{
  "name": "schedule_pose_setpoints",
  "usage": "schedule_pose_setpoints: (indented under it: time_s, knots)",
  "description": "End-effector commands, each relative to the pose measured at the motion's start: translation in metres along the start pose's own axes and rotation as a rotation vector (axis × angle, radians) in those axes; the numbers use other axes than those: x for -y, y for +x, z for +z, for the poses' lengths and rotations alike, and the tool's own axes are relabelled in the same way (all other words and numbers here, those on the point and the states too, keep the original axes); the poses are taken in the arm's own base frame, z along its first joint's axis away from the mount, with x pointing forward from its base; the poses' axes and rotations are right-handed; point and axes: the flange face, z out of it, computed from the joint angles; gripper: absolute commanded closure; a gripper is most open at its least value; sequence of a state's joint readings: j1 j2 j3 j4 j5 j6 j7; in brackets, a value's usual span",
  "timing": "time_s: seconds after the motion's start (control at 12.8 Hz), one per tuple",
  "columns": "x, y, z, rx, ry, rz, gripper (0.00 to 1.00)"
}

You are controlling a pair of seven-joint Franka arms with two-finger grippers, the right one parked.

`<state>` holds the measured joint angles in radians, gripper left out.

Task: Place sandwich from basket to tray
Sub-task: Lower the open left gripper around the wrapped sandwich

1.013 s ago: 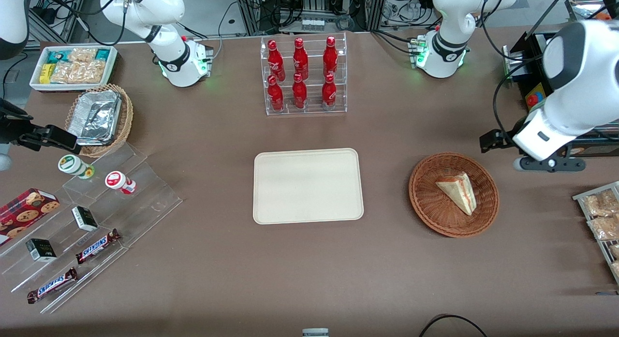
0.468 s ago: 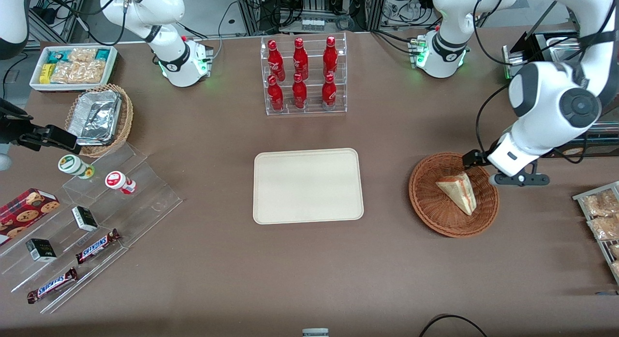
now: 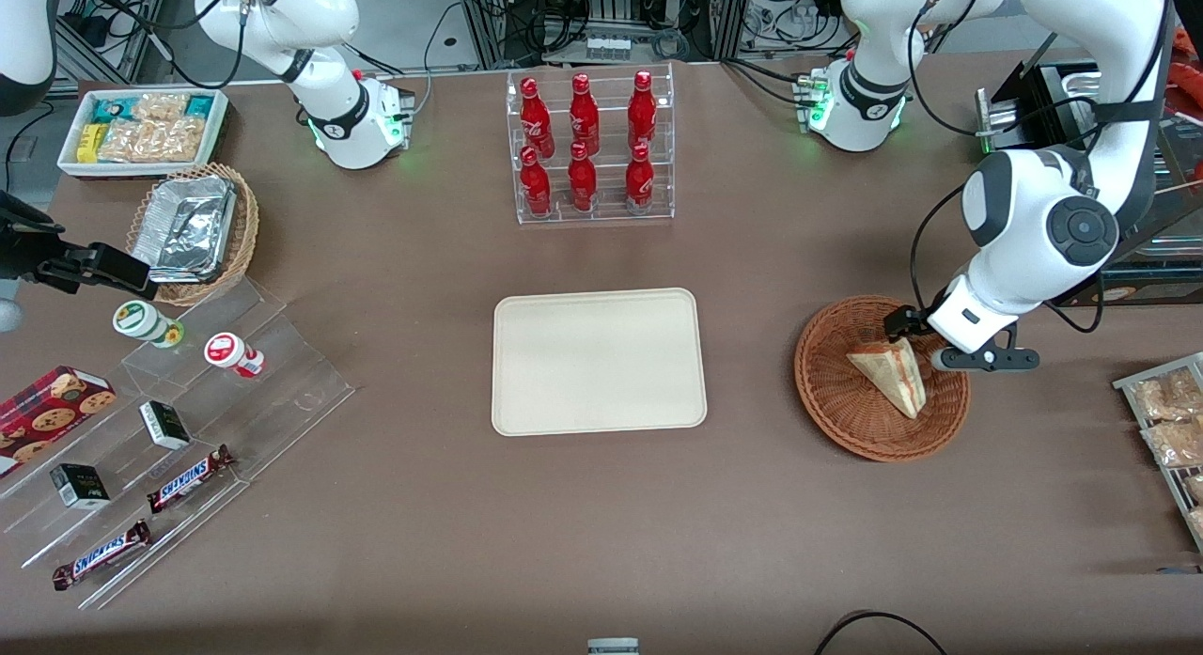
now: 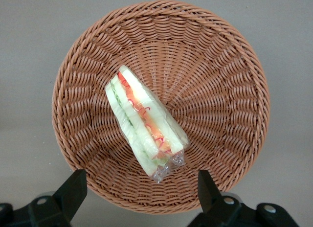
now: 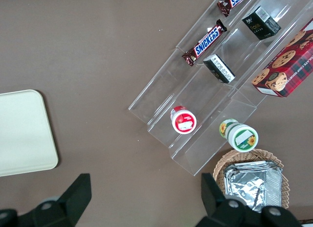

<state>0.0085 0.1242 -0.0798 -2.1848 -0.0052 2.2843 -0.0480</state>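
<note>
The sandwich (image 3: 891, 374), a clear-wrapped pale wedge with red and green filling, lies in the reddish-brown wicker basket (image 3: 836, 401) toward the working arm's end of the table. In the left wrist view the sandwich (image 4: 144, 124) lies across the middle of the basket (image 4: 220, 80). My left gripper (image 3: 926, 340) hangs above the basket's rim farther from the front camera, still well above the sandwich. Its fingers (image 4: 73, 188) are open, spread wide and empty, above the basket rim. The cream tray (image 3: 599, 361) lies at the table's middle, bare.
A clear rack of red bottles (image 3: 587, 148) stands farther from the front camera than the tray. A wire rack of bagged snacks (image 3: 1170, 429) lies at the working arm's table edge. A black box (image 3: 1053, 101) stands near the working arm's base.
My left arm has swung in from the table's edge and come down over the basket, ending above the sandwich. The sandwich and basket have not moved.
</note>
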Motion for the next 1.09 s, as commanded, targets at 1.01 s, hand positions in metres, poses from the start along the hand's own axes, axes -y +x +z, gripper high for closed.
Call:
schedule_pose_setpoints:
  time_s: [1.01]
  knots:
    - [-0.013, 0.015, 0.039, -0.008, -0.016, -0.612, 0.00]
